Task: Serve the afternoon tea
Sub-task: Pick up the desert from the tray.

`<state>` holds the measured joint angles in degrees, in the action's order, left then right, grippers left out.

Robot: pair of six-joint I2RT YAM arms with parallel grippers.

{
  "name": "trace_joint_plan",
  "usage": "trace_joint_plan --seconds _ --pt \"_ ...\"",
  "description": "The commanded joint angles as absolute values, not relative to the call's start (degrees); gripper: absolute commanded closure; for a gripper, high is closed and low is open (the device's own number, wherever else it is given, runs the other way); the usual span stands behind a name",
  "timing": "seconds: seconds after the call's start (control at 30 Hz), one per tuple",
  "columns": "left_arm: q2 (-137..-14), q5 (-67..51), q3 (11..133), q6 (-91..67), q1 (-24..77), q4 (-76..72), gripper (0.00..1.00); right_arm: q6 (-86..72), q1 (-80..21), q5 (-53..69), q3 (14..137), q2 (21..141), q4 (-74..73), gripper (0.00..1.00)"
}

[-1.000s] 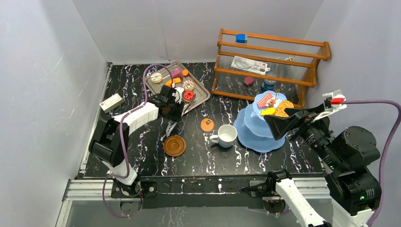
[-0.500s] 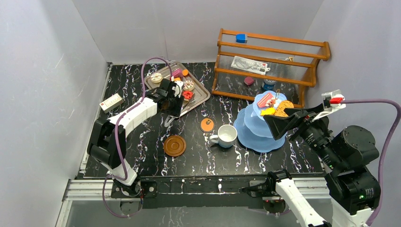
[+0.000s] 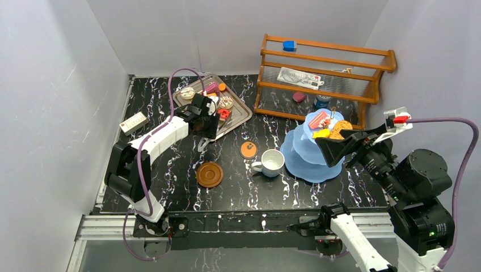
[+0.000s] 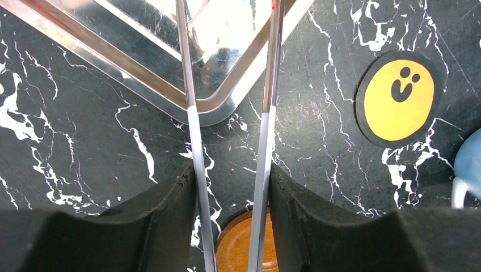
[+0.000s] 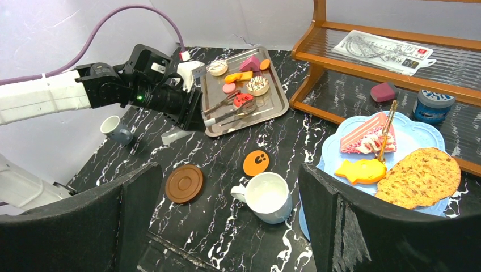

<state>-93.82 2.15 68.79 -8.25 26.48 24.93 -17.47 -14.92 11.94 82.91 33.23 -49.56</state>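
Two arms: the left arm [image 3: 164, 136] and the right arm [image 3: 420, 175] are both raised off the black marble table [image 3: 170, 181], one on either side of the white mug [image 3: 273, 162].
Left pose: stretched forward and bent at the elbow, with the wrist beyond and left of the white mug, aimed down at the near corner of the silver tray [image 3: 241, 113].
Left fingers: the left gripper [image 4: 230, 175] is clamped on the handle end of the metal tongs [image 4: 266, 113], one finger pressing each blade from outside. The blades stand apart and reach over the tray's rim.
Right pose: folded back to the right of the white mug, wrist held high and pointing almost level toward the blue stand.
Right fingers: the right gripper [image 3: 329, 150] has its fingers spread wide, nothing between them. It hovers right of the white mug, at the blue stand [image 3: 309, 164].
Stand: just right of the white mug. Its top tier carries a pink cake slice [image 5: 363, 139], a yellow fish-shaped pastry [image 5: 360, 170] and a cookie [image 5: 422, 178].
Tray load: donuts [image 5: 258, 85] and pink, orange and red pieces, beyond and left of the white mug.
Saucer: the brown saucer [image 3: 209, 174] lies left of the white mug.
Grey mug: the grey mug [image 5: 116, 129] is far left of the white mug, past the left arm.
Markings: the orange disc [image 3: 248, 149], just left of the white mug, bears a black smiling face. The packet [image 5: 385, 51] on the wooden shelf [image 3: 323, 62] beyond the white mug has print too small to read.
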Motion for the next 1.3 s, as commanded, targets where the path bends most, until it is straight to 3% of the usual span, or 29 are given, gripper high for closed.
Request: trace_joint_plan --seconds 0.0,0.17,0.4,0.57,0.83,1.27 --pt "-90.1 3.1 71.4 -11.8 26.4 26.0 0.60 -17.4 -14.9 11.7 83.4 33.3 -47.1 0.01" --pt "-91.0 2.7 71.2 -12.2 26.4 28.4 0.54 -17.6 -14.9 12.1 83.1 33.3 -46.6 0.01" --pt "-90.9 3.7 70.2 -12.0 26.4 28.5 0.58 -17.7 -14.9 12.4 82.8 33.2 -46.5 0.01" --pt "-91.1 4.3 70.8 -11.5 26.4 28.6 0.50 -17.9 -14.9 12.5 82.7 33.2 -46.4 0.01" --pt "-92.0 4.6 73.2 -10.7 26.4 30.0 0.65 -18.0 -14.9 12.1 83.0 33.2 -46.5 0.01" --pt "-90.1 5.2 78.8 -10.7 26.4 35.3 0.66 -18.3 -14.9 11.8 83.7 33.5 -46.8 0.01"
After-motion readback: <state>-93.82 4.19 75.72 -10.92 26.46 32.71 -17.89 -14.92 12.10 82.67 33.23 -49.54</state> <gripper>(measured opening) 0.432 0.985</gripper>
